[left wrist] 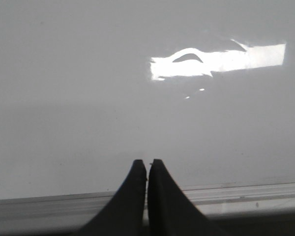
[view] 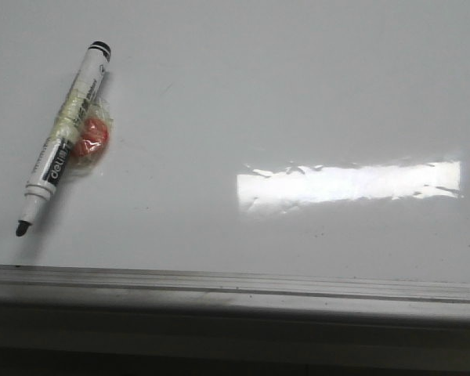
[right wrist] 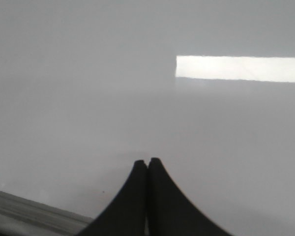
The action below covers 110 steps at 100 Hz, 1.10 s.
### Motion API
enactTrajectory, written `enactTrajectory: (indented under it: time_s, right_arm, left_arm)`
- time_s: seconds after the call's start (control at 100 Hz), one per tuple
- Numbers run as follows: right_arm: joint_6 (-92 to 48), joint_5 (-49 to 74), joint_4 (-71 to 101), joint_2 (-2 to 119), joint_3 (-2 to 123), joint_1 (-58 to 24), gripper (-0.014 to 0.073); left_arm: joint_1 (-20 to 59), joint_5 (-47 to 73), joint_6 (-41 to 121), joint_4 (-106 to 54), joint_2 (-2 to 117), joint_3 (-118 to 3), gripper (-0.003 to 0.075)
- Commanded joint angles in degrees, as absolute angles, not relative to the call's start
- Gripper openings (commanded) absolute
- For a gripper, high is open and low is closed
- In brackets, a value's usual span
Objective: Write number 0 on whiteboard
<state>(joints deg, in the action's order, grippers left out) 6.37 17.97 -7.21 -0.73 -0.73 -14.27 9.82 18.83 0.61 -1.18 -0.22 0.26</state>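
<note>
The whiteboard (view: pixel 243 102) is glossy white and fills the front view, with a grey metal frame rail (view: pixel 235 286) along its near edge. No number 0 shows on it in any view. A white marker (view: pixel 65 133) with a black tip and black end lies uncapped at the board's left, an orange lump taped to its side. Neither gripper shows in the front view. My left gripper (left wrist: pixel 147 162) is shut and empty over the board near the rail (left wrist: pixel 236 191). My right gripper (right wrist: pixel 147 161) is shut and empty over bare board (right wrist: pixel 88 88).
A bright light strip reflects on the board at the right (view: pixel 348 186); it also shows in the left wrist view (left wrist: pixel 219 61) and the right wrist view (right wrist: pixel 241 68). The frame rail shows at one corner of the right wrist view (right wrist: pixel 29 214).
</note>
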Motion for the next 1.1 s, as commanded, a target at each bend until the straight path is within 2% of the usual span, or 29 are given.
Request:
enactTrajectory:
  time_s: [0.0, 0.93, 1.0, 1.09]
  right_arm:
    - [5.8, 16.3, -7.8, -1.6, -1.4, -14.0, -0.0071]
    - [5.8, 14.6, -9.6, -1.6, -1.4, -14.0, -0.0071]
    - [5.8, 12.0, -9.7, -1.6, -1.4, -14.0, -0.0071]
    - [5.8, 5.9, -6.1, -1.6, -1.4, -14.0, -0.0071]
  left_arm:
    - [9.7, 16.0, 0.0, -1.4, -1.9, 2.1, -0.0020]
    - [9.7, 15.1, 0.0, -1.3, -1.9, 2.1, -0.0020]
    - [9.7, 14.3, 0.0, -6.6, -1.9, 2.1, -0.0020]
    - [9.7, 11.3, 0.0, -22.4, -1.9, 2.1, -0.0020]
